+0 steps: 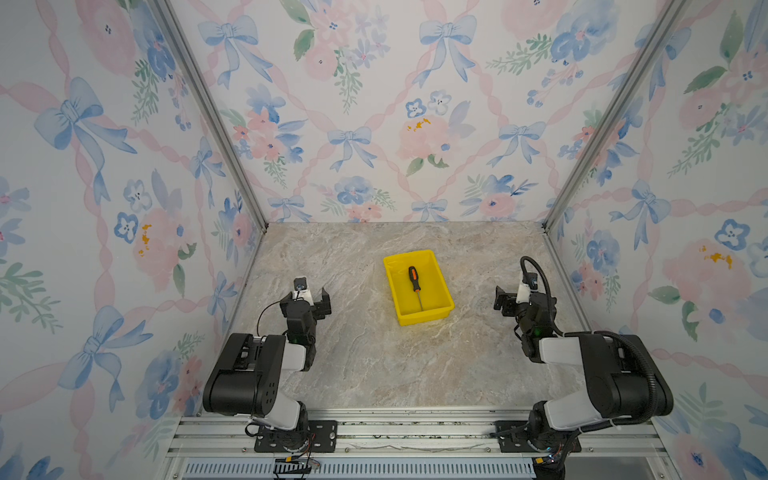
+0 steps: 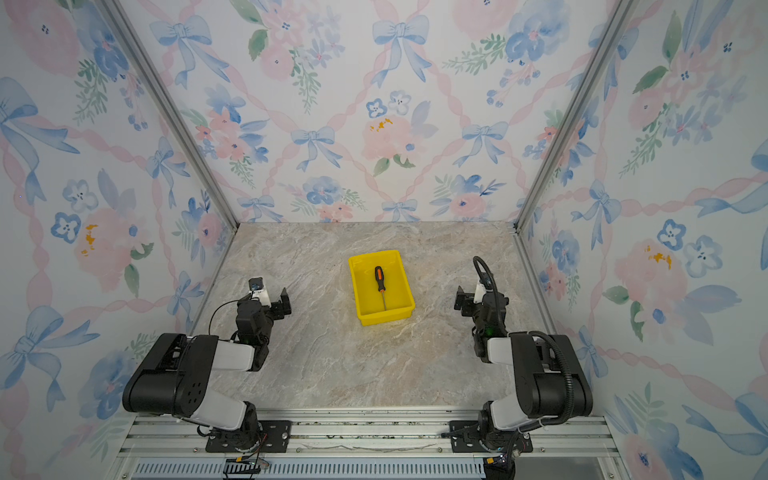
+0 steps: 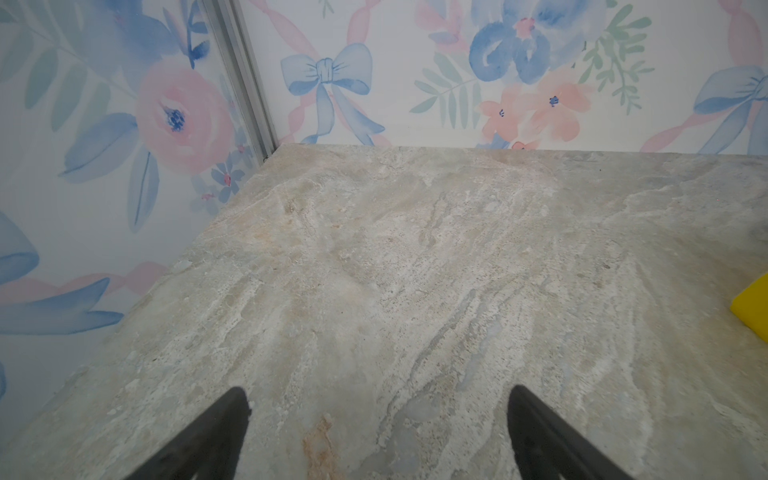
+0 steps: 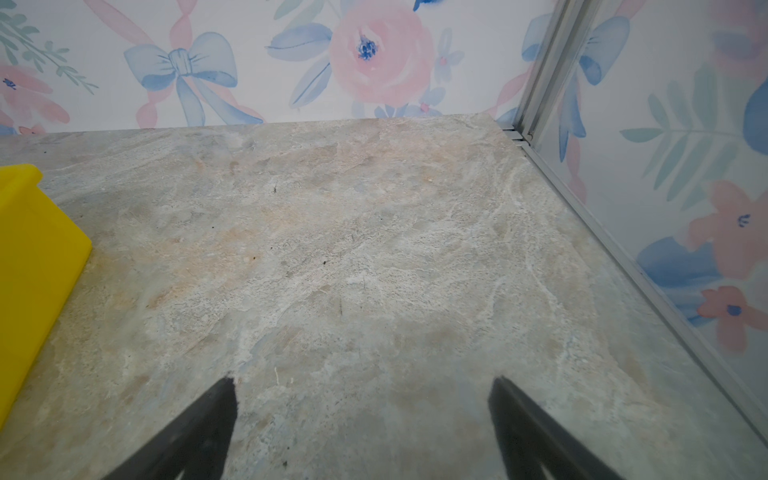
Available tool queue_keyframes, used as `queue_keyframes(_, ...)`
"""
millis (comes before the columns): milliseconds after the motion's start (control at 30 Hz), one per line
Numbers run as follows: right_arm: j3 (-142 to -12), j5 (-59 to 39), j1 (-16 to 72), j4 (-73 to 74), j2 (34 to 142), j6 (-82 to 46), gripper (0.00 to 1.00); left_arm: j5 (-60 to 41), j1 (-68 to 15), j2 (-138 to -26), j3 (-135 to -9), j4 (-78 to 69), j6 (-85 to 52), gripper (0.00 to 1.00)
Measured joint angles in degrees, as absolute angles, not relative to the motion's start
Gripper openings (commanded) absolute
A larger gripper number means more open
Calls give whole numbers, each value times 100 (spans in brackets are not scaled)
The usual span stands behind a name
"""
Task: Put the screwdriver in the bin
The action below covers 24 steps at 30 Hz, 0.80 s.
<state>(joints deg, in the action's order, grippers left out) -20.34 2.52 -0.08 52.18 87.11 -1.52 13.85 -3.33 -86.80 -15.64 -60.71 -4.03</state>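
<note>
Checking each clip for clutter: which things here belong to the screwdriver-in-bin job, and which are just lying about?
Job:
- screwdriver, lying inside the bin
- bin
- left gripper and right gripper, both open and holding nothing

Lying about:
- no loose items in view
- only the table and floral walls

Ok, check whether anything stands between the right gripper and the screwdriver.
Only the side wall of the bin. The screwdriver lies inside the bin, and the open right gripper sits off to its side, with just table surface between gripper and bin. From above, nothing visible covers the screwdriver.
</note>
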Motion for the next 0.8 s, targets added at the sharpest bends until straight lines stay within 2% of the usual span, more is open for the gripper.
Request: queue_keyframes(800, -2165, 779, 274, 5105, 8812, -82, 97, 1181, -333, -8864, -1446, -6683, -311, 98)
